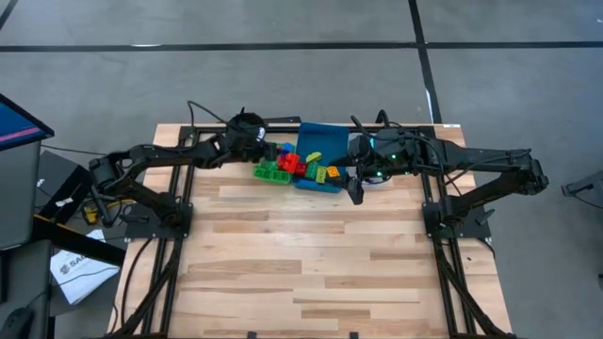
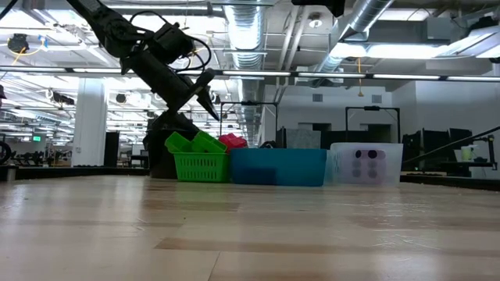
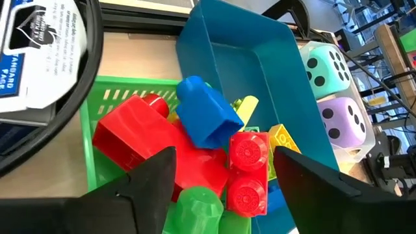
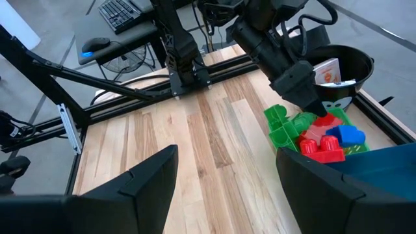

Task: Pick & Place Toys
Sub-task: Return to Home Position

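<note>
Big red brick [image 3: 140, 140]: tilted on top of the heap in the green tray [image 3: 91, 169], one round stud showing.
Blue brick [image 3: 205, 114]: leaning on the big red brick, touching it.
Red two-stud brick [image 3: 247, 172]: studs up, just beside the blue brick, at the border of the green tray and the blue tray [image 3: 260, 58] (which tray holds it is unclear).
Green bricks [image 1: 271, 171]: piled in the green tray, rising above its rim.
Yellow bricks [image 3: 283, 138]: in the blue tray, near the red two-stud brick.
Cyan die [image 3: 325, 65]: dark pips, inside the clear tray [image 2: 340, 168], touching the purple die.
Purple die [image 3: 341, 123]: dark pips, same tray.
Card pack [image 3: 36, 58]: white, printed, standing in the black cup [image 4: 361, 68].
</note>
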Robot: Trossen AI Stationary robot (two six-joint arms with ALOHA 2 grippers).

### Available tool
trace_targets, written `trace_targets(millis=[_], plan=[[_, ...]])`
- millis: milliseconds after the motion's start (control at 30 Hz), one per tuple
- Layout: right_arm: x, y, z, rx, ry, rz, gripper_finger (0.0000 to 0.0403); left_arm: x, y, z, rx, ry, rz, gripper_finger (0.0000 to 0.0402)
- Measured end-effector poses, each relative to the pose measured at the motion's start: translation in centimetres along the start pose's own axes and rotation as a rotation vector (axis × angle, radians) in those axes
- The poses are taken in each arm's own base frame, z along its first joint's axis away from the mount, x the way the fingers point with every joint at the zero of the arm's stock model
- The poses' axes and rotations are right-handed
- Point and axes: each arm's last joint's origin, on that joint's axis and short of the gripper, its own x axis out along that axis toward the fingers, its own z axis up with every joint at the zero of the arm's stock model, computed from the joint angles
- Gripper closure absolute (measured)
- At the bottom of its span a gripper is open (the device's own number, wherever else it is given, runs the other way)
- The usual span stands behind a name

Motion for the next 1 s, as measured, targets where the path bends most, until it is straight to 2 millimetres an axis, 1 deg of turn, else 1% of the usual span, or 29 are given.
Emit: trace_targets(millis=[133, 467, 567, 667, 767, 833, 867, 933, 1000], plan=[[0.0, 0.0, 0.0, 0.0, 0.0, 0.0, 0.0148, 0.0, -0.2, -0.2, 0.006, 0.007, -0.006, 0.0155], [0.0, 0.0, 0.0, -0.001, -0.004, 0.001, 0.0148, 0.0, -0.4, -0.5, 0.013, 0.014, -0.014, 0.021], [0.0, 0.0, 0.1, -0.002, -0.007, 0.003, 0.0148, -1.0, -0.9, -0.1, 0.014, 0.014, -0.065, 0.023], [-0.4, 0.1, 0.1, -0.016, -0.002, 0.037, 0.0148, -3.3, -2.3, 0.3, 0.098, 0.0, -0.181, 0.0262], [-1.4, 0.3, 0.2, -0.023, 0.008, 0.107, 0.0148, -7.0, -4.0, 0.3, 0.247, -0.039, -0.312, 0.0305], [-2.4, 0.2, -0.1, -0.002, 0.034, 0.106, 0.0148, -9.8, -4.8, -0.2, 0.355, -0.06, -0.375, 0.0338], [-2.9, 0.2, -0.1, 0.016, 0.029, 0.108, 0.0148, -11.2, -5.0, -0.5, 0.405, -0.065, -0.398, 0.0354], [-4.3, 0.1, -0.5, 0.052, 0.045, 0.103, 0.0148, -13.8, -5.3, -1.2, 0.469, -0.08, -0.447, 0.0384], [-5.6, 0.2, -0.9, 0.084, 0.026, 0.096, 0.0148, -16.1, -5.2, -1.9, 0.494, -0.081, -0.479, 0.0396]])
